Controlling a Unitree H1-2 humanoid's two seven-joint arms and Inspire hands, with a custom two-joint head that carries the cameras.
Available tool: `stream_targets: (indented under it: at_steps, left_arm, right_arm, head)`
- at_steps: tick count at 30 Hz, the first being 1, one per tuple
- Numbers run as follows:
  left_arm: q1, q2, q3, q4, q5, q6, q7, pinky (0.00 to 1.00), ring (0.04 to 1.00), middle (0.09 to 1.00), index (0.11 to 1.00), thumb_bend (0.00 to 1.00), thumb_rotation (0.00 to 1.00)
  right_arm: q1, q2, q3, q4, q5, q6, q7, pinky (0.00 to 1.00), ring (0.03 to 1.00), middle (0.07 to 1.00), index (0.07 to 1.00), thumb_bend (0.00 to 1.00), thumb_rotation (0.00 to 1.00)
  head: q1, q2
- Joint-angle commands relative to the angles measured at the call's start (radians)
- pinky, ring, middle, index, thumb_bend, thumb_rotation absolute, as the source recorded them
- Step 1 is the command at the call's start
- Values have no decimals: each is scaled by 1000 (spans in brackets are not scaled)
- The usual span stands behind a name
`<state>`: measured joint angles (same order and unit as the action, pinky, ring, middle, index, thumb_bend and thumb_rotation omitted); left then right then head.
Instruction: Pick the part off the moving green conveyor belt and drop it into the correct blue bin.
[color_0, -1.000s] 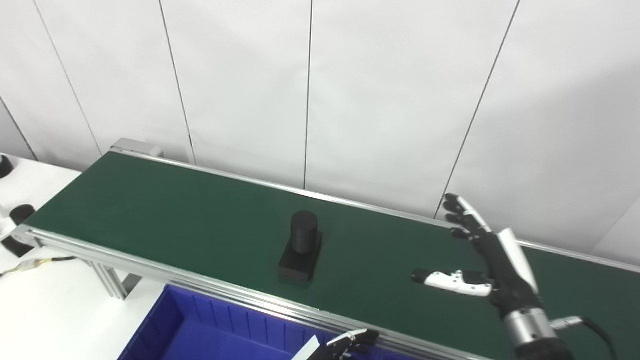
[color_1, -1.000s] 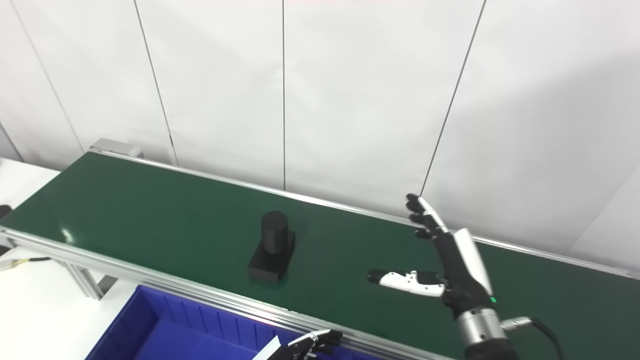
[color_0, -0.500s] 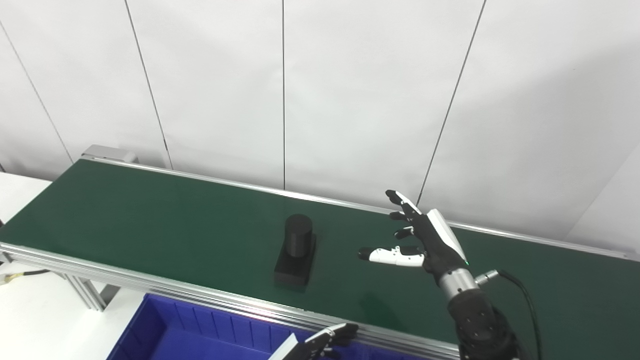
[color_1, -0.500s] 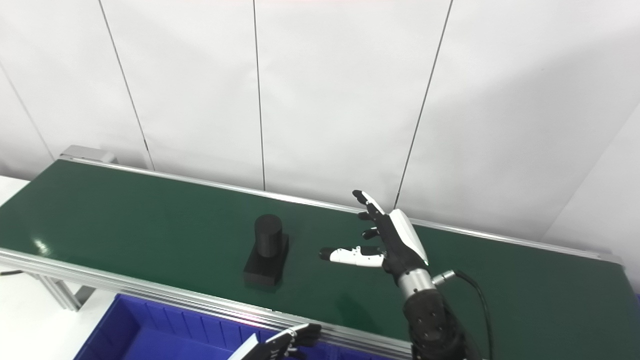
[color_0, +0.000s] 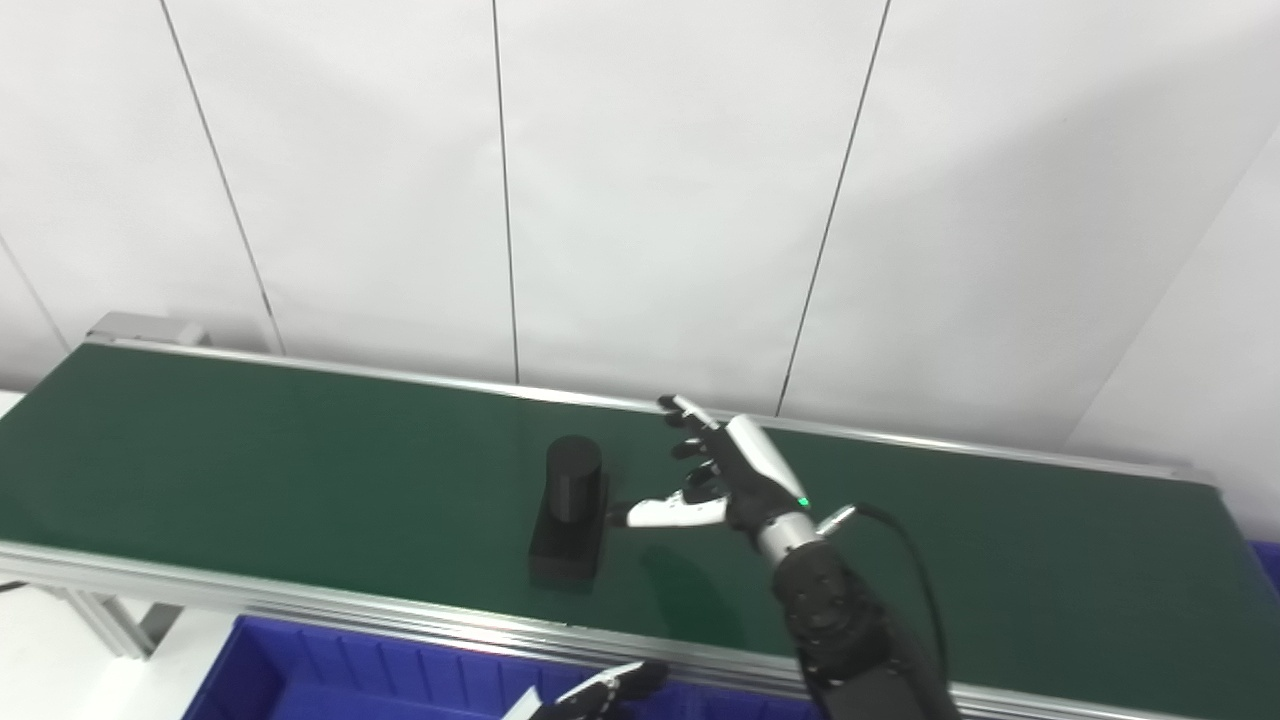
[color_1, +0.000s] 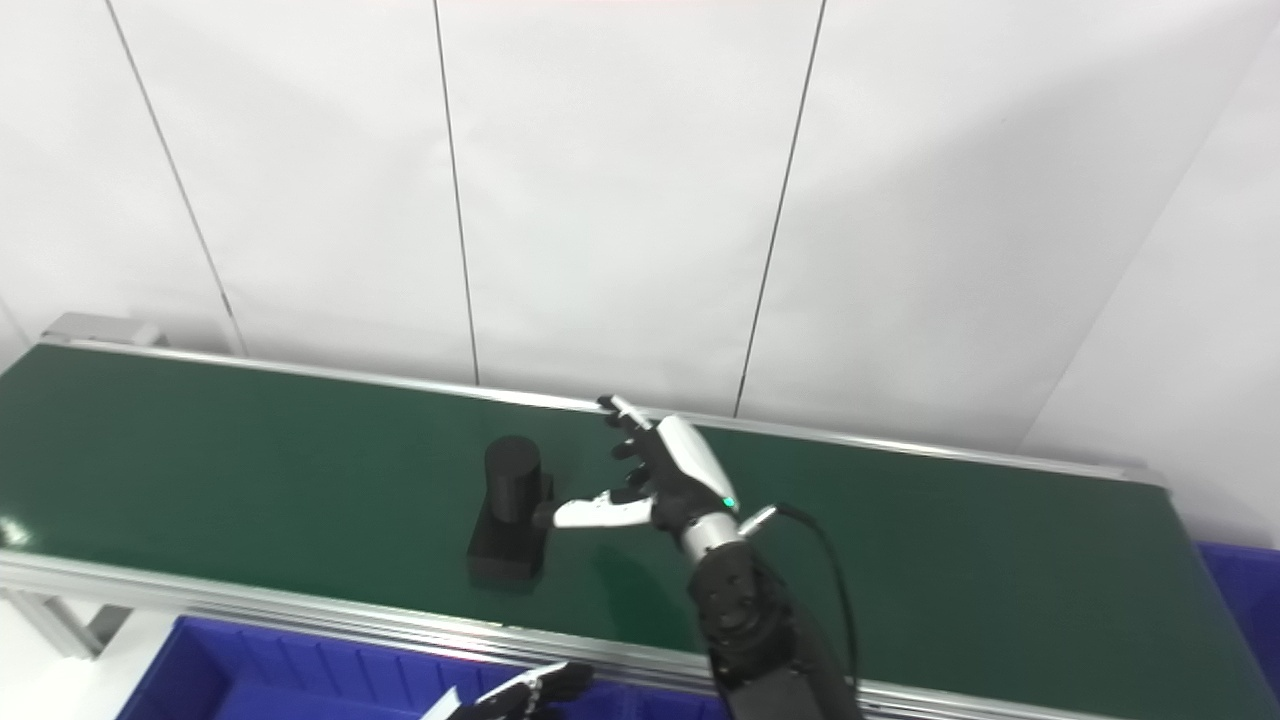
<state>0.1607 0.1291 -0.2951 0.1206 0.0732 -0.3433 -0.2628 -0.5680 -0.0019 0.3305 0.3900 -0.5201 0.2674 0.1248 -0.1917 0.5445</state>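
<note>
i see the matte black part (color_0: 568, 522), an upright cylinder on a flat rectangular base, standing on the dark green conveyor belt (color_0: 300, 470) near the middle of its length and closer to the front rail. below that rail is the blue plastic bin (color_0: 350, 678) with ribbed walls, open at the top. a second blue bin (color_1: 1240, 590) peeks in at the belt's right end.

Black right hand (color_0: 735, 478), white back plate, silver wrist, black cable
</note>
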Motion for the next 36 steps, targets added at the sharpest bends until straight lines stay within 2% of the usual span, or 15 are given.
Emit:
stream_targets:
  at_steps: [1, 6, 8, 19, 25, 32, 34, 36]
  left_arm:
    - [-4, 5, 1, -28, -19, -27, -12, 867, 900, 884, 861, 836, 85]
    - [-2, 12, 2, -28, -37, -31, -31, 877, 897, 883, 862, 830, 77]
    - [-2, 14, 2, -23, -40, -43, -36, 868, 892, 883, 860, 829, 85]
    - [6, 22, 1, -23, -42, -64, -44, 765, 828, 863, 850, 824, 100]
    - [14, 25, -2, -32, -41, -67, -42, 758, 813, 853, 847, 820, 103]
    - [19, 32, -7, -38, -48, -70, -49, 708, 804, 856, 848, 813, 116]
    - [20, 33, -6, -41, -42, -71, -48, 682, 791, 852, 851, 814, 133]
    - [20, 32, -4, -41, -38, -74, -46, 678, 783, 845, 851, 818, 143]
  right_arm:
    - [-56, 18, 5, -2, -11, 3, -31, 643, 814, 932, 948, 964, 435]
    - [-84, 33, 6, 77, -7, -13, -55, 636, 802, 913, 933, 973, 430]
    - [-93, 39, 4, 107, -2, -24, -66, 671, 824, 914, 933, 972, 420]
    - [-160, 59, 26, 280, -1, -76, -129, 752, 870, 941, 954, 1000, 450]
    - [-196, 75, 36, 379, 2, -107, -169, 806, 887, 950, 955, 993, 452]
    - [-214, 103, 35, 458, 19, -159, -223, 812, 879, 937, 936, 967, 435]
    - [-216, 114, 36, 476, 21, -164, -246, 801, 871, 925, 923, 958, 427]
    - [-214, 127, 26, 496, 31, -185, -279, 672, 792, 879, 877, 877, 314]
  head:
    - [1, 0]
    - [-2, 5]
    - [0, 7]
    - [8, 13]
    - [8, 16]
    - [6, 22]
    - [5, 22]
    - [2, 23]
